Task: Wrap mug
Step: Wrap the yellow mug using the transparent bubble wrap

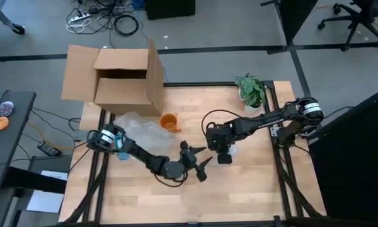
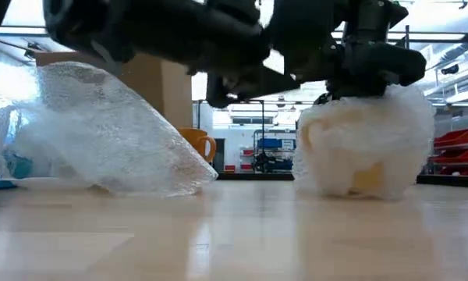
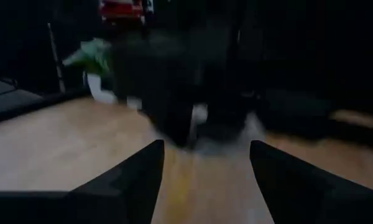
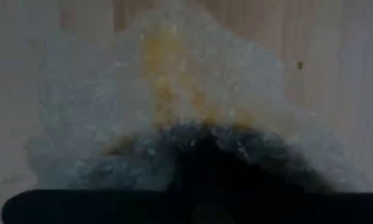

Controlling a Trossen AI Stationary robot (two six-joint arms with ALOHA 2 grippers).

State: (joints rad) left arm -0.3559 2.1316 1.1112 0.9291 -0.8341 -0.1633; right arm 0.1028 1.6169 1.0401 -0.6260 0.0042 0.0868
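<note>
Wrapped mug point(image 2: 364, 144), yellow under bubble wrap, sitting mid-table right of centre. Right gripper point(image 1: 224, 153) pressed down onto its top; finger state impossible to tell. Left gripper point(image 1: 196, 161) just beside, fingers spread wide, holding nothing. Loose bubble wrap sheet point(image 2: 101, 133) and orange mug point(image 1: 169, 122) near cardboard box point(image 1: 121, 77).

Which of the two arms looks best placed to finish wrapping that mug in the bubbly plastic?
The right. Its gripper is already pressed down on top of the bubble-wrapped mug, probably holding the wrap. The left gripper sits beside it with fingers open, touching nothing.
</note>
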